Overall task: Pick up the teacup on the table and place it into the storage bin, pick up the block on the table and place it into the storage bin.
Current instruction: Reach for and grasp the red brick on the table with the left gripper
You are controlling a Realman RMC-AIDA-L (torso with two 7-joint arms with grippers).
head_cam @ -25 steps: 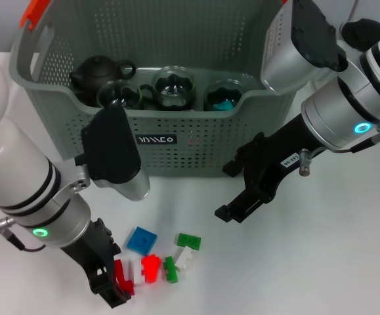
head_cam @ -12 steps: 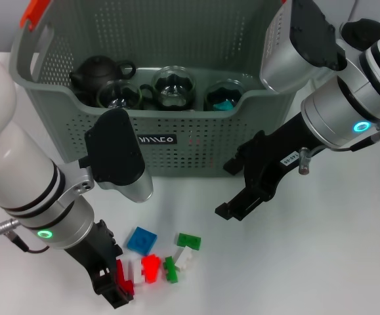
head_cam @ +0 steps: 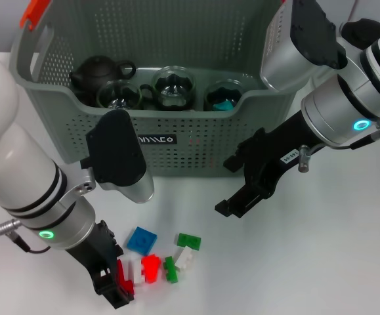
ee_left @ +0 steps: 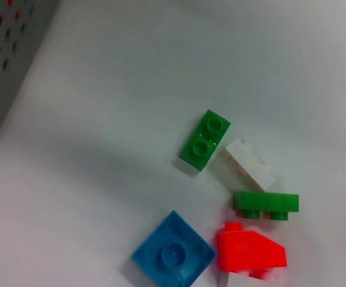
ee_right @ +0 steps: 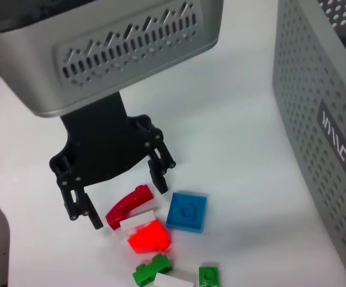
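**Two grippers, one over a cluster of toy bricks**

Two robot arms work over a white table (head_cam: 347, 262). At the back stands the storage bin (head_cam: 196, 141), a grey-green perforated basket with an orange-red handle piece; inside it sit a dark teapot (head_cam: 98, 71) and glass teacups (head_cam: 174, 86), so the teacup part of the task looks done.

In front of the bin lies a small cluster of plastic bricks: a blue square plate (head_cam: 142, 240), a green two-stud brick (head_cam: 189, 241), a bright red sloped brick (head_cam: 151, 268), a white brick (head_cam: 184, 259), another green piece (head_cam: 170, 270) and a dark red curved brick (ee_right: 129, 205).

The left gripper (head_cam: 114, 283) is down at the near-left edge of the cluster. Its black fingers (ee_right: 159, 173) are spread open, straddling the dark red curved brick without clamping it. The right gripper (head_cam: 242, 187) hangs just in front of the bin, well clear of the bricks, jaws apart and empty.

The bricks are likely light, rigid and smooth, so one could skid on the table or pop out of a loose pinch. The best hold is probably across two flat parallel sides, low and square, avoiding the sloped or curved faces.
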